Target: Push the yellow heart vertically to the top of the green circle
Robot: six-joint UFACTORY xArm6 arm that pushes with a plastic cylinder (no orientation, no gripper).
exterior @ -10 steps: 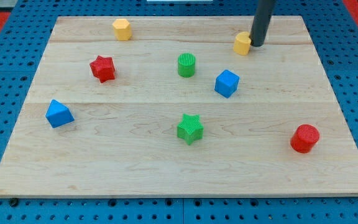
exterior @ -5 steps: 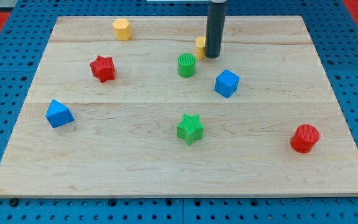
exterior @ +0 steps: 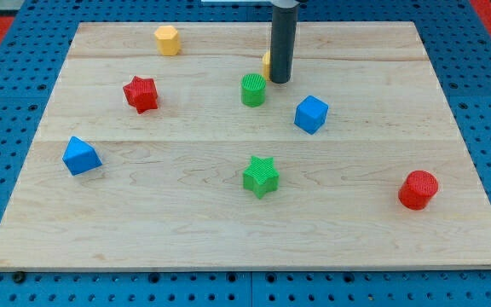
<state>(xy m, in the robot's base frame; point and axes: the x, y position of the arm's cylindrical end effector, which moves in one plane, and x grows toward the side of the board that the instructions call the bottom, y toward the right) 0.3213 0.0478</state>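
Observation:
The yellow heart (exterior: 266,62) lies near the view's top, mostly hidden behind my rod, with only its left edge showing. My tip (exterior: 280,81) rests on the board just right of and slightly below the heart. The green circle (exterior: 253,89) stands just below and left of the heart, close to the tip's left. Whether the heart touches the green circle cannot be told.
A yellow hexagon (exterior: 167,40) sits at the top left. A red star (exterior: 141,93) and a blue block (exterior: 81,156) are on the left. A blue cube (exterior: 311,114) is right of the green circle. A green star (exterior: 261,176) and a red cylinder (exterior: 418,189) lie lower down.
My rod has moved left along the top of the board, pushing the yellow heart from the upper right to just above the green circle. The green circle has shifted slightly left.

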